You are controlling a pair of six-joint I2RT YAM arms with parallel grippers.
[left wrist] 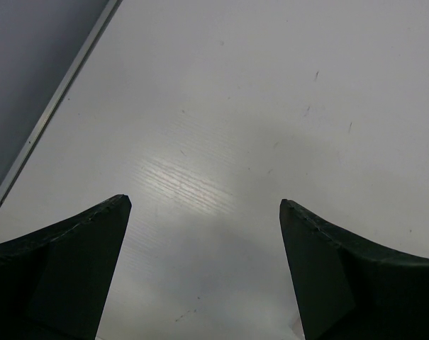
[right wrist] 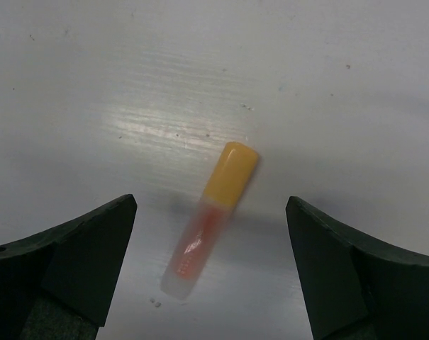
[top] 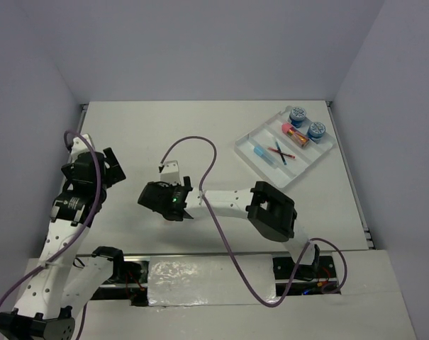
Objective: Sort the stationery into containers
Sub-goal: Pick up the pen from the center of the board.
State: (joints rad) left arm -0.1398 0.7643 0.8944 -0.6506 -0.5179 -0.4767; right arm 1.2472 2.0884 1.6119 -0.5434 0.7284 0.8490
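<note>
- Right wrist view: a small capped tube lies flat on the white tabletop, between the spread fingers of the right gripper, touching neither.
- Its long axis runs from 7 o'clock to 1 o'clock in this view. The yellow-orange cap points to 1 o'clock and the clear end, with reddish contents, to 7 o'clock.
- The tube looks light, stiff and smooth, so it is likely to roll or skid if nudged on one side.
- The surest hold appears to be across the middle of the barrel, just below the cap. The fingers already stand roughly at 9 and 3 o'clock of it, so a slight wrist turn would square them to the axis.
- Top external view: the white tray sits well apart, at 2 o'clock from the right gripper. It already holds two blue jars, a pink-orange tube, crossed pens and a light-blue bar.
- The left gripper hangs with fingers wide apart over bare tabletop, holding nothing.
</note>
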